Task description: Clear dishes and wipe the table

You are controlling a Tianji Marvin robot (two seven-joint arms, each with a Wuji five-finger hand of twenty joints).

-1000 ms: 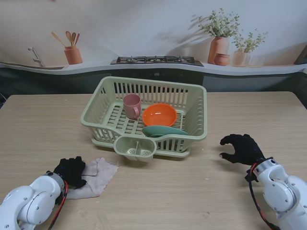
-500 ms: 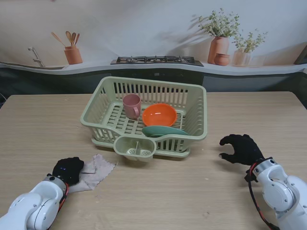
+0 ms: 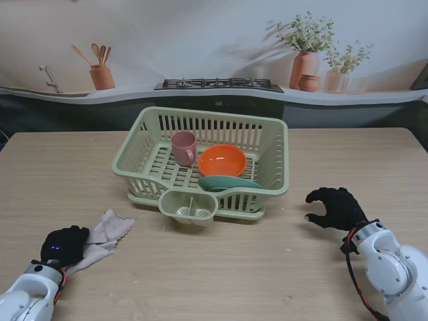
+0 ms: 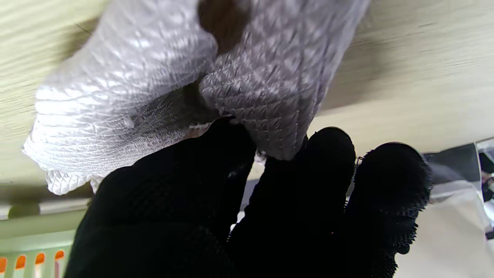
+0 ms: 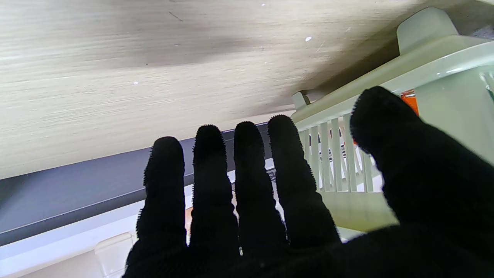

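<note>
Grey cloth (image 3: 101, 232) bunched on counter (image 3: 221, 267) near left, pinched under left hand (image 3: 63, 245), partly hidden. Right hand (image 3: 336, 207) fingers (image 5: 208, 181) spread, holding nothing. Dishes sit in rack (image 3: 144, 150).

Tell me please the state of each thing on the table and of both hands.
left hand: shut on the cloth
cloth: crumpled, lying on the table
right hand: open, holds nothing
dish rack: upright, holds the dishes
pink cup: inside the rack
orange bowl: in the rack, opening up
green plate: in the rack, beside the bowl
</note>
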